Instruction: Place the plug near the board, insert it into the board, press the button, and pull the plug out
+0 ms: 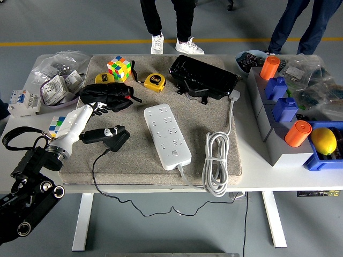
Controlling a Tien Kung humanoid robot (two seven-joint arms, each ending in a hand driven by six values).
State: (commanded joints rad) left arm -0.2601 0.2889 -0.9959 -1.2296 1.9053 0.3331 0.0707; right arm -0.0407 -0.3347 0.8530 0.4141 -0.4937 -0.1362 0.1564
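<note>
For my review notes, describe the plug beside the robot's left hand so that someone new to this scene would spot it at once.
Start at the grey felt mat covering the white table, then find the long white power strip at its middle. Left of the strip lies the black plug adapter, beside the robot's left hand. Unlike the black glove behind it, a thin black cable trails from it over the table's near edge.

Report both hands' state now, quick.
Left hand: open beside the black plug, left of the white power strip.
Right hand: not in view.
</note>
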